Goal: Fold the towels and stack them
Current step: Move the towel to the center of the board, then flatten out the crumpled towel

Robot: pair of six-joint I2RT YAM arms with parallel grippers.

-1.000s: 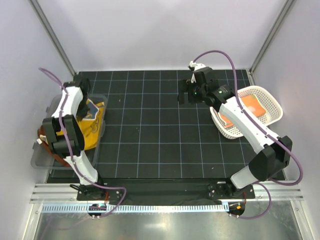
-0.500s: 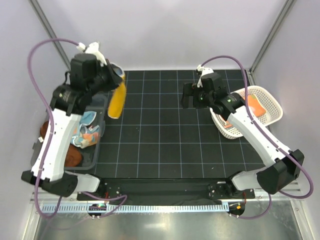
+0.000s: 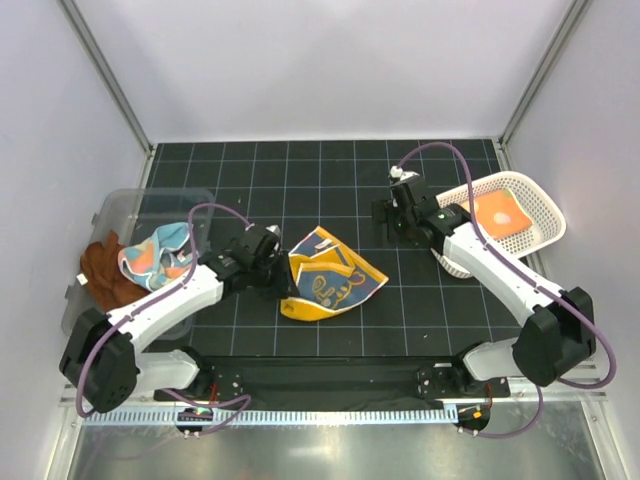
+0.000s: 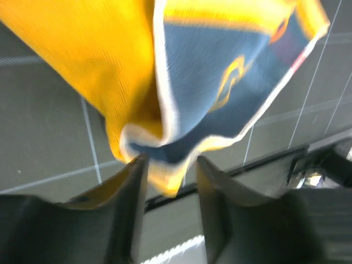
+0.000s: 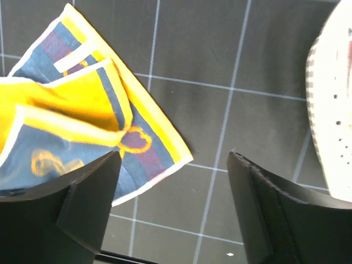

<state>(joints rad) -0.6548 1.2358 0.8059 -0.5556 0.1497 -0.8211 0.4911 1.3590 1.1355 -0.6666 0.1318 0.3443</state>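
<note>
A yellow towel (image 3: 330, 282) with a blue patterned face lies crumpled in the middle of the black mat. My left gripper (image 3: 272, 262) is at its left edge, low over the mat. In the left wrist view the jaws (image 4: 169, 175) stand apart, and a loose corner of the yellow towel (image 4: 220, 71) hangs between the tips, not pinched. My right gripper (image 3: 395, 215) hovers open beyond the towel's far right corner. Its wrist view shows that yellow towel (image 5: 82, 126) under the left finger (image 5: 91, 201), with the towel's corner and some bare mat between the jaws (image 5: 173, 157).
A clear bin (image 3: 125, 205) at the left holds a rust-brown towel (image 3: 100, 272) and a light blue and orange one (image 3: 155, 255). A white perforated basket (image 3: 530, 200) at the right, also in the right wrist view (image 5: 333, 110), holds an orange towel (image 3: 495, 212).
My left arm carried the yellow towel from above the bin down to the mat's middle and opened its jaws. My right gripper came nearer and lower, its jaws a little narrower.
</note>
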